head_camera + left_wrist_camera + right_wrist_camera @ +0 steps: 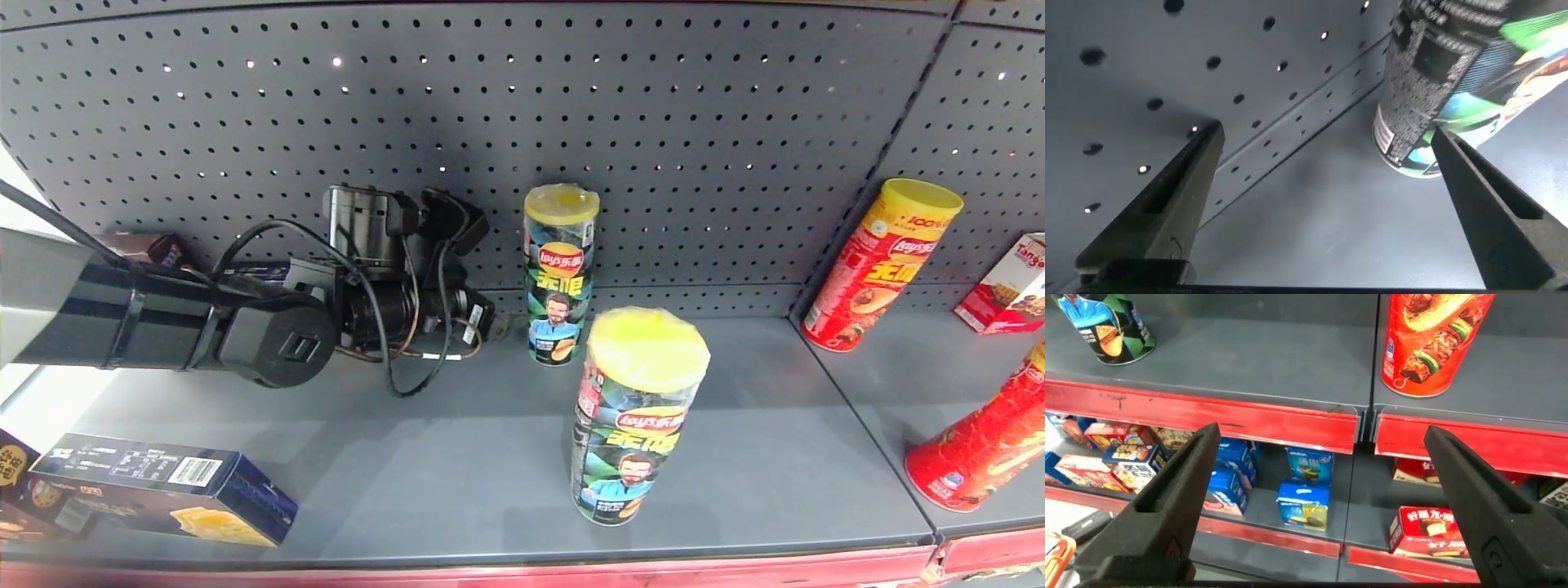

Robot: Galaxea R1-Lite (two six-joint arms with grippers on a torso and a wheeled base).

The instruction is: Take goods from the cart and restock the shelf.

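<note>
Fingers [1167, 498] of right gripper [1315, 498] apart, empty, out in front of the grey metal shelf [424, 457]. Lower tiers under its red lip are stocked with small blue and red boxes [1306, 502]. At the shelf front, a dark blue flat carton [163, 490] lies down and a green-black chip tube with yellow lid [633, 416] stands upright, label out. A red chip tube [980, 445] sits in the next bay. Further back, the second green tube [560, 273] stands near the grey pegboard back [571, 98], likely set deep to leave room for a front row. Left gripper [1323, 196] is just beside it, fingers wide, holding nothing.
</note>
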